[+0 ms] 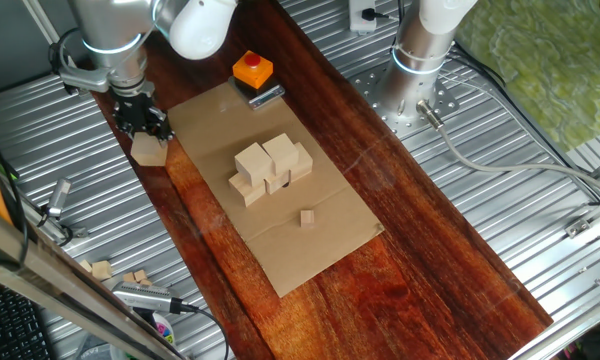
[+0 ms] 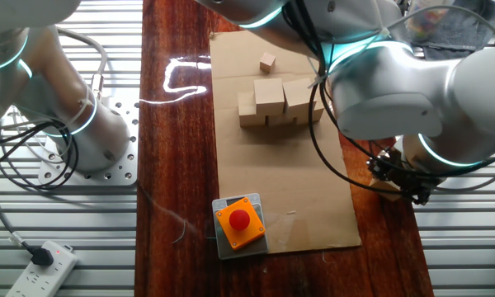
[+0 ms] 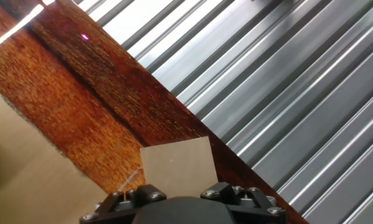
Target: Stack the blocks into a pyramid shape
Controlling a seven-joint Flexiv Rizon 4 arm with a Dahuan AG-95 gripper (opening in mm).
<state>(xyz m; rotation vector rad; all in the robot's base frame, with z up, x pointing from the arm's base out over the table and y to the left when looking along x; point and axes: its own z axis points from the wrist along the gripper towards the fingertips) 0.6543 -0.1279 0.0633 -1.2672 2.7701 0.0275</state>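
Several pale wooden blocks stand stacked (image 1: 270, 165) (image 2: 279, 103) on the cardboard sheet (image 1: 315, 255) (image 2: 313, 206), two of them on top of a lower row. One more block (image 1: 150, 150) (image 3: 177, 160) is held in the air above the wooden table's edge next to the ribbed metal. My gripper (image 1: 143, 128) (image 2: 400, 177) is right over it. In the hand view this block fills the gap between the two black jaws, which look shut on its sides. In the other fixed view the arm hides most of it.
A tiny wooden cube (image 1: 307, 217) (image 2: 268, 62) lies on the cardboard beyond the stack. An orange box with a button (image 1: 252, 70) (image 2: 239, 221) sits at the cardboard's other end. A second arm's base (image 1: 420, 60) (image 2: 82, 132) stands across the table. Small wood scraps (image 1: 100, 270) lie on the metal.
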